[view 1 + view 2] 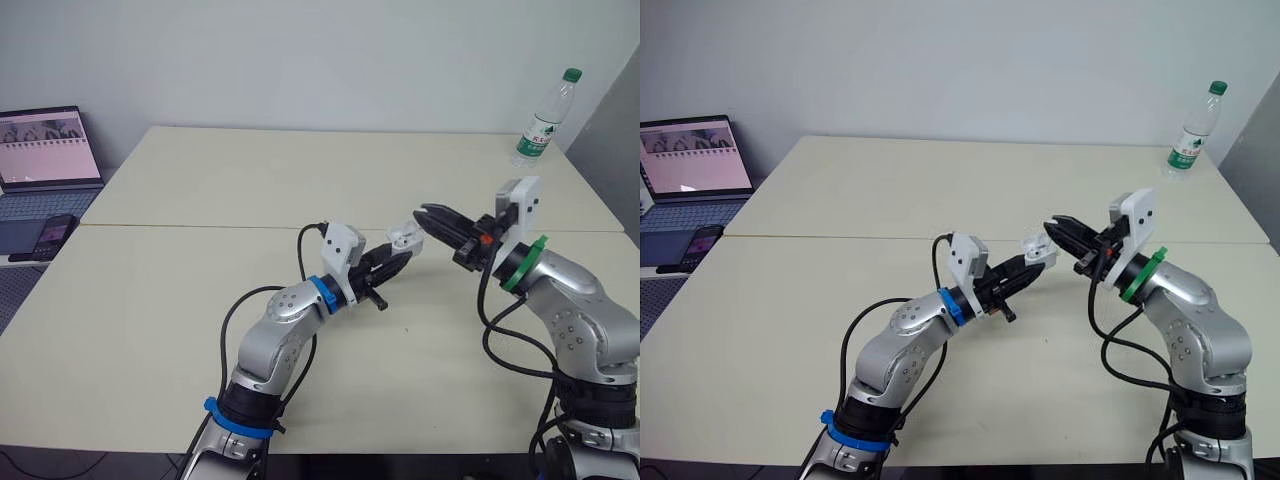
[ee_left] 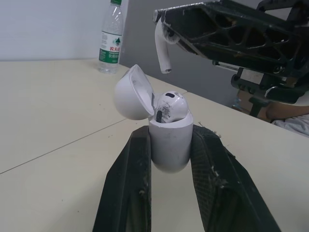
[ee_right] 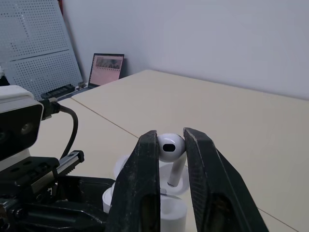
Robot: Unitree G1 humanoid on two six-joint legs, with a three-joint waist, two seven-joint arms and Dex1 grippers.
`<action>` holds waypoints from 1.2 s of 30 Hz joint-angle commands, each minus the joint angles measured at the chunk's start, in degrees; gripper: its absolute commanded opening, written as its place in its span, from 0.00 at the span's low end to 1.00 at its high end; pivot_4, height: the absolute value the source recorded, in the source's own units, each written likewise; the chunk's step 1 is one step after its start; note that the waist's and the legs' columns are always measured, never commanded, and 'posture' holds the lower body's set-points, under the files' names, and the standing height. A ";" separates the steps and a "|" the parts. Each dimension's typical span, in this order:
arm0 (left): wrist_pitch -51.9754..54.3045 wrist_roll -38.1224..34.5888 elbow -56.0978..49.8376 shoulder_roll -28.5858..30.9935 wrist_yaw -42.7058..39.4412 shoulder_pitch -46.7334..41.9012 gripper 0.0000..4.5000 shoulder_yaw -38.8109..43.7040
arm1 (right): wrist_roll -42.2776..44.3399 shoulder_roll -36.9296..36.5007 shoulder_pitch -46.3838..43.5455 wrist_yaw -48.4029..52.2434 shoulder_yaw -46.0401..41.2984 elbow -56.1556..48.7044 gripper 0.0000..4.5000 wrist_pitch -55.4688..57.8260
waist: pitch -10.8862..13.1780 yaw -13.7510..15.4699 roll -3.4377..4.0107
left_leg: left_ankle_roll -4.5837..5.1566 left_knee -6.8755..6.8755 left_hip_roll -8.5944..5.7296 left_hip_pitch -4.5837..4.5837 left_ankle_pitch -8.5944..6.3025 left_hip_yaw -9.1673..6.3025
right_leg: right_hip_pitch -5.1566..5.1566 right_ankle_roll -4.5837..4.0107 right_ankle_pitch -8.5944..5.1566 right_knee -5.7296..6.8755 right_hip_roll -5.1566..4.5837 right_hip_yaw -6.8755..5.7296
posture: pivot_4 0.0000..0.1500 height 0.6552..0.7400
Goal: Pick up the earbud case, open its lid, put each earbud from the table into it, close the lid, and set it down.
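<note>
Mid-frame, left jaws pinch the open case (image 2: pixel 169 145), one earbud (image 2: pixel 172 105) already seated. Right jaws pinch the second earbud (image 3: pixel 170 147) just above it. Next, its stem needs lowering into the free socket.

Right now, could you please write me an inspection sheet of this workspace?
Surface: pale beige table, seamed.
Job's things: white plastic earbud case, lid open, one white earbud inside; second white earbud above it.
Clutter: clear plastic bottle, green cap, upright far right.
Grippers: left gripper fingers shut on case; right gripper shut on second earbud.
Cables: black cables loop off both arms.
Surroundings: open laptop, dark phone left of table.
</note>
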 commanded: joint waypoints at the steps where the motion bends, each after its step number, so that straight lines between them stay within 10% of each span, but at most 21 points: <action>1: -0.19 -1.22 -2.91 -0.30 -0.14 -1.26 0.17 0.60 | -0.89 -1.59 0.53 1.08 1.21 -1.69 0.11 -3.78 | 0.00 0.00 0.00 | 0.00 0.00 0.00 0.00 0.00 0.01 | 0.00 0.00 0.00 0.00 0.00 0.00 | 1.00 0.95; 29: 0.67 -2.83 -3.29 -0.18 -0.40 -1.86 0.17 0.97 | -8.10 -5.70 5.11 3.29 6.18 2.74 0.11 -15.09 | 0.00 -0.01 -0.01 | 0.00 -0.01 0.00 -0.03 0.00 0.02 | -0.04 0.04 -0.02 -0.04 0.00 0.01 | 1.00 0.95; 36: 0.40 -2.66 -3.01 0.06 -0.45 -1.72 0.17 0.91 | -6.28 -5.85 5.48 4.14 5.39 2.05 0.63 -14.94 | 0.01 -0.01 -0.01 | 0.00 -0.01 0.01 -0.03 0.00 0.01 | -0.04 0.04 -0.03 -0.03 0.00 0.02 | 1.00 0.95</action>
